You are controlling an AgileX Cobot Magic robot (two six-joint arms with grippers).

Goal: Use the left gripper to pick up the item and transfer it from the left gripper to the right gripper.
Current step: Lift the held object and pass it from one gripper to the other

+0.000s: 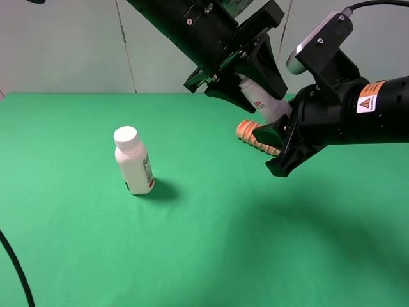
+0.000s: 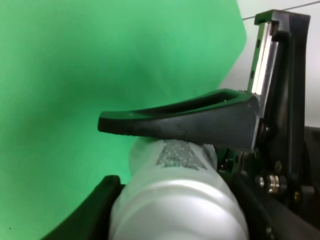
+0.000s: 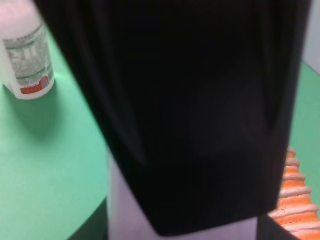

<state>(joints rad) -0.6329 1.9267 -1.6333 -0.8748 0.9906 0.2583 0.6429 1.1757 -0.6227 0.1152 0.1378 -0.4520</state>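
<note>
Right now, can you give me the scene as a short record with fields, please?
item: slim white bottle, tilted, held above the table
left gripper: shut on the item
right gripper: at the item's lower end; whether it grips cannot be told
stout white bottle: upright on the green table, left side
bread roll: on the table, partly behind the right gripper

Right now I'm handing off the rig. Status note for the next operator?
Left hand: shut on the slim bottle, held in the air over the table.
Right hand: close up at the bottle's lower end; whether it grips cannot be told.
Stout bottle stands upright on the cloth; bread roll lies by the right hand.
Done: pickup. Left: left hand releases.
</note>
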